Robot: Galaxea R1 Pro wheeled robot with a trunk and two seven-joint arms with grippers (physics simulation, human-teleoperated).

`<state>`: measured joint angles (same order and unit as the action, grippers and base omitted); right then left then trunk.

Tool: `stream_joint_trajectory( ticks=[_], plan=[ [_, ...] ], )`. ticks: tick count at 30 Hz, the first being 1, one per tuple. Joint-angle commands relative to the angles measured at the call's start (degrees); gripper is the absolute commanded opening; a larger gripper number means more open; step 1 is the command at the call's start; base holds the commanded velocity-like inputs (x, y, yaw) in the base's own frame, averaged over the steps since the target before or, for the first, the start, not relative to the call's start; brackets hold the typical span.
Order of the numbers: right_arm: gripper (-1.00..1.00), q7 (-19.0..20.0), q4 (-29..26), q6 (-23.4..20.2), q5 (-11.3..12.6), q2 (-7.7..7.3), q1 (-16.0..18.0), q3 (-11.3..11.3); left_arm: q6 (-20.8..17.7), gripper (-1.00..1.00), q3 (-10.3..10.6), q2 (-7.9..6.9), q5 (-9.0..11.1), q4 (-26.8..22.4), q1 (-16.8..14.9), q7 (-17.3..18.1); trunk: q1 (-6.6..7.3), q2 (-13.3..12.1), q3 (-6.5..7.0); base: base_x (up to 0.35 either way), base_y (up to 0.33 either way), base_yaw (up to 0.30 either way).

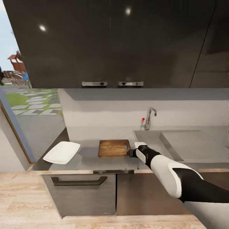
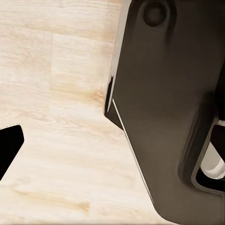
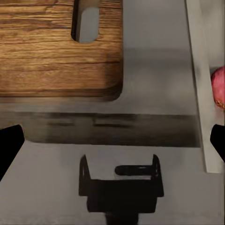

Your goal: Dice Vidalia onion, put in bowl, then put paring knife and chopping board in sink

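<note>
The right gripper point(image 1: 131, 152) hovered just beside the chopping board point(image 1: 113, 148), a dark brown slab on the countertop point(image 1: 89, 159). In the right wrist view, its fingers point(image 3: 10, 145) stood apart over bare counter by the slot-handled board; a reddish onion point(image 3: 218, 87) lay in the sink point(image 3: 199, 93).

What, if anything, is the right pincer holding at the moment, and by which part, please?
Nothing: the right pincer hovers open above the countertop, beside the chopping board, with bare counter between its fingertips.
</note>
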<state>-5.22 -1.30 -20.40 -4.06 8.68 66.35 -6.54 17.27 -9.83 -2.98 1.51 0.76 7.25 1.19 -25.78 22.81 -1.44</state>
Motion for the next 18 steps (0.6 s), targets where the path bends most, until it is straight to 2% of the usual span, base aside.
stream_joint_trajectory(
  ticks=[1,6,18],
  plan=[
    [1.0,-0.2,-0.1,-0.3,-0.4,0.02,0.0,-0.5,0.3,1.0,-0.2,0.0,0.2,0.1,0.0,0.1,0.0,0.1,-0.03,-0.247,0.0,0.0],
    [1.0,-0.2,-0.1,-0.2,-0.4,0.02,0.0,-0.5,0.2,1.0,-0.2,0.0,0.2,0.1,0.0,0.1,0.0,0.1,0.36,-0.088,0.0,0.0],
    [1.0,-0.1,-0.2,0.1,-0.6,-0.12,0.0,-0.5,0.3,1.0,-0.2,0.05,0.2,0.1,0.0,0.1,0.0,0.1,0.9,-0.005,0.0,0.0]
  ],
)
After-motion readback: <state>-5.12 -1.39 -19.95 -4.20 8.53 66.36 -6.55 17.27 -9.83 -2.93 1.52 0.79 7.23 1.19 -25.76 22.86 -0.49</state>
